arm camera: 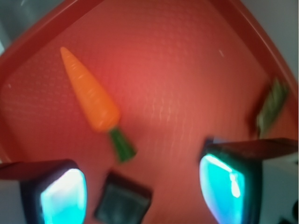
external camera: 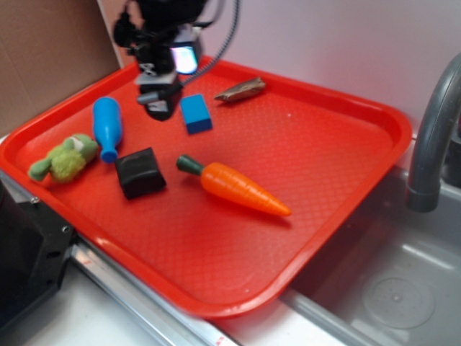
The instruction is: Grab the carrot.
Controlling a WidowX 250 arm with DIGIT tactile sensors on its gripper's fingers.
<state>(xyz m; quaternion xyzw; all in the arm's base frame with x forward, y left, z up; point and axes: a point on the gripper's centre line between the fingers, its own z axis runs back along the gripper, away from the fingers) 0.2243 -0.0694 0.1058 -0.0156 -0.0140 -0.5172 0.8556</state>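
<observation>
I'm on the approach: gripper (external camera: 160,97) wide open above the tray (external camera: 346,173), next I swing over the carrot (external camera: 241,187) and descend.

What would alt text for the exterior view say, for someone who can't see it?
An orange toy carrot lies near the middle of a red tray, untouched. The robot's tool hangs over the tray's far side, beside a blue block. Left of the carrot are a black block, a blue bottle and a green plush toy.
</observation>
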